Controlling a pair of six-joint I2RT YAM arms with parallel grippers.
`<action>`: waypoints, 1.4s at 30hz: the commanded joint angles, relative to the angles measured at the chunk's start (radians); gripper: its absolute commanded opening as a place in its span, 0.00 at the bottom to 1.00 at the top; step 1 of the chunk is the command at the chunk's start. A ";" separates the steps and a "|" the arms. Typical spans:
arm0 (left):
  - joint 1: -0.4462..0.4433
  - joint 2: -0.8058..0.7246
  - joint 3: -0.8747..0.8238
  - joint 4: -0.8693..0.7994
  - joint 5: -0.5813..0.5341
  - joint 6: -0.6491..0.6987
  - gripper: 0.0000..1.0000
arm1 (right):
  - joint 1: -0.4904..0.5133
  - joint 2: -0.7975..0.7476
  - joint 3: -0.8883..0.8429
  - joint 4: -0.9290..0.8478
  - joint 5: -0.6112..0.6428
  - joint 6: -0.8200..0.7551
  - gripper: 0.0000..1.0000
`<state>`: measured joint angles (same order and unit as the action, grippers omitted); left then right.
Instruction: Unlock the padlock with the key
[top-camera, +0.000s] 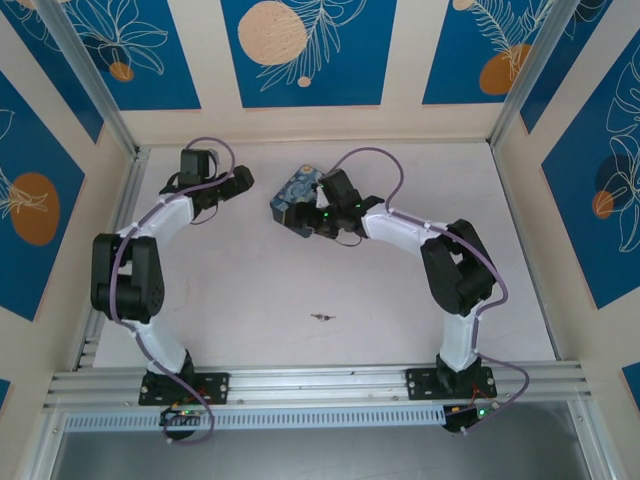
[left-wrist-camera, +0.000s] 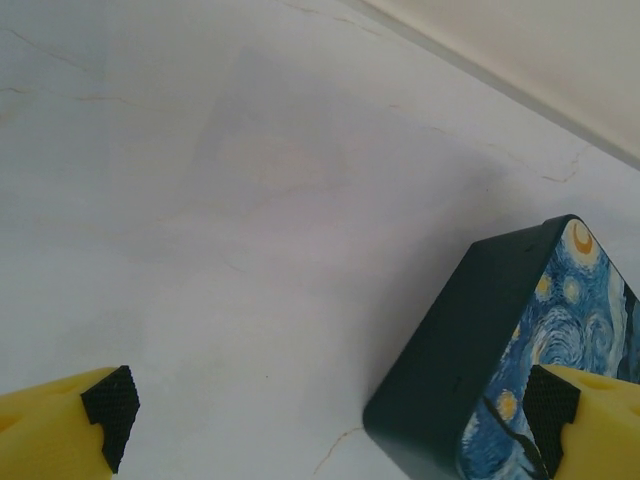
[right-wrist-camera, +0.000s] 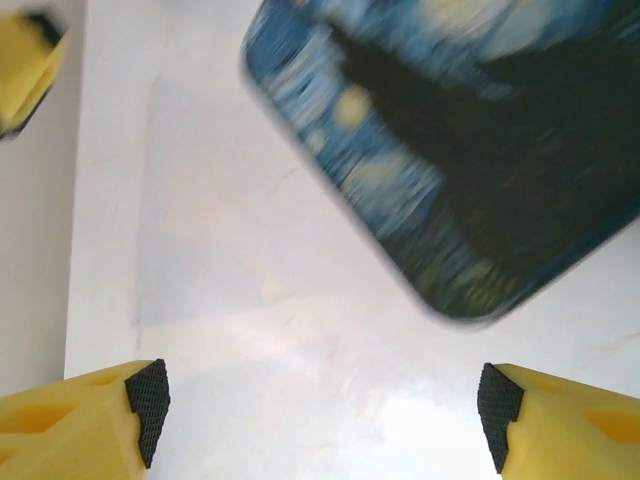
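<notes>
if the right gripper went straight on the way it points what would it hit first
Probably the blue-and-yellow swirl-painted box, which sits just ahead of the open right gripper, a little to one side. The view is blurred and depth unclear, so the table could come first.

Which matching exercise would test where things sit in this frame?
Things:
1. key
2. starry-painted box
3. left end effector

Places or states:
A. open, with the box at one fingertip
B. on the far half of the table
C. alone, near the front edge between the arm bases

Pairs: 1-C, 2-B, 3-A
</notes>
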<state>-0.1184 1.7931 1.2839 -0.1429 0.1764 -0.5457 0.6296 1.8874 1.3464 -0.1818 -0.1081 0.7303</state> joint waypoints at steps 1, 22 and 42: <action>-0.027 0.039 0.050 0.000 0.031 -0.031 1.00 | -0.059 -0.069 0.033 -0.043 0.011 -0.049 0.84; -0.137 -0.106 -0.092 -0.025 -0.008 -0.179 1.00 | -0.383 0.559 0.884 -0.311 -0.170 -0.019 0.81; -0.211 -0.045 -0.118 -0.004 -0.075 -0.174 1.00 | -0.317 0.389 0.497 -0.059 -0.338 0.007 0.76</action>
<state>-0.3222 1.7233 1.1786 -0.1497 0.1211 -0.7273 0.3172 2.3875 1.9167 -0.3161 -0.3790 0.7254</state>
